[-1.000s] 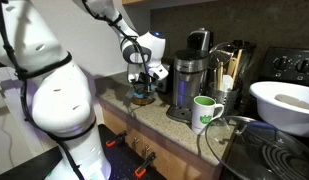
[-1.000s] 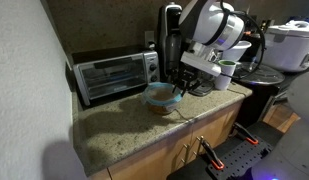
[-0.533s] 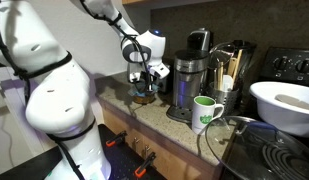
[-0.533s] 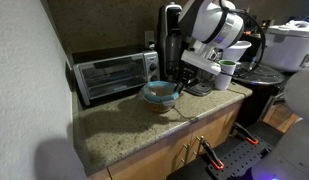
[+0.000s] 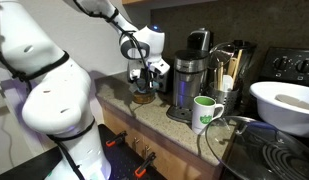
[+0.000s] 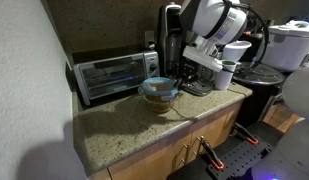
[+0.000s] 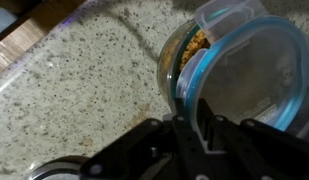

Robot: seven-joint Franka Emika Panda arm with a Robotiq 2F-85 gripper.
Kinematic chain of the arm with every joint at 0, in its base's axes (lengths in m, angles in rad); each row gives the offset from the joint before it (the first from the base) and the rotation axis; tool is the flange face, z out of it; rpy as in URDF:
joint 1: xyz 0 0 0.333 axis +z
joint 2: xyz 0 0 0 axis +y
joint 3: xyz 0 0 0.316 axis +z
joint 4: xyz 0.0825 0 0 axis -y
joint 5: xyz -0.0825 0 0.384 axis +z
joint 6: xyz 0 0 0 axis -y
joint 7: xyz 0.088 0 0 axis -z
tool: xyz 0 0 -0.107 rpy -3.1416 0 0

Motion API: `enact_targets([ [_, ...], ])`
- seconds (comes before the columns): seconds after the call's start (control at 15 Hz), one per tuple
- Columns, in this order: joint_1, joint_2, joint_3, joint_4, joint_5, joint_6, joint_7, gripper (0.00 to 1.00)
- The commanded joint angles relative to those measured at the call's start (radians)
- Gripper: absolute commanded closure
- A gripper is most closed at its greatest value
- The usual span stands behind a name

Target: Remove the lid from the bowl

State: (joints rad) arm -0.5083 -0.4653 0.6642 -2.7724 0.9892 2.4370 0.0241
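The lid point(image 7: 256, 62) is a round, flat, clear lid with a light-blue rim. It is tilted up off the bowl point(image 7: 178, 52), a small clear glass bowl with brownish food showing inside. My gripper point(image 7: 197, 128) is shut on the lid's near rim. In an exterior view the lid point(image 6: 157, 87) hangs just above the bowl point(image 6: 160, 101) on the granite counter, with the gripper point(image 6: 180, 79) beside it. In an exterior view the gripper point(image 5: 146, 77) is over the bowl point(image 5: 142, 97).
A toaster oven point(image 6: 114, 75) stands behind the bowl against the wall. A coffee maker point(image 5: 189, 85), a green-and-white mug point(image 5: 204, 112), a large white bowl point(image 5: 284, 105) and a glass pot lid point(image 5: 244, 140) stand farther along. The counter's front edge point(image 6: 164, 150) is close.
The gripper has risen with the lid. The lid was lying on the bowl and is now tilted and lifted off it, so the bowl's inside shows.
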Motion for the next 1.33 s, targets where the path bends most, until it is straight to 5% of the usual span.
enact_targets([
  [0.0,-0.028,-0.112,0.013,0.000,0.045,-0.101,-0.039,0.96],
  [0.8,-0.022,-0.515,-0.131,-0.009,-0.003,-0.479,-0.031,0.96],
  [1.27,-0.007,-0.628,-0.188,-0.006,0.011,-0.464,-0.046,0.96],
])
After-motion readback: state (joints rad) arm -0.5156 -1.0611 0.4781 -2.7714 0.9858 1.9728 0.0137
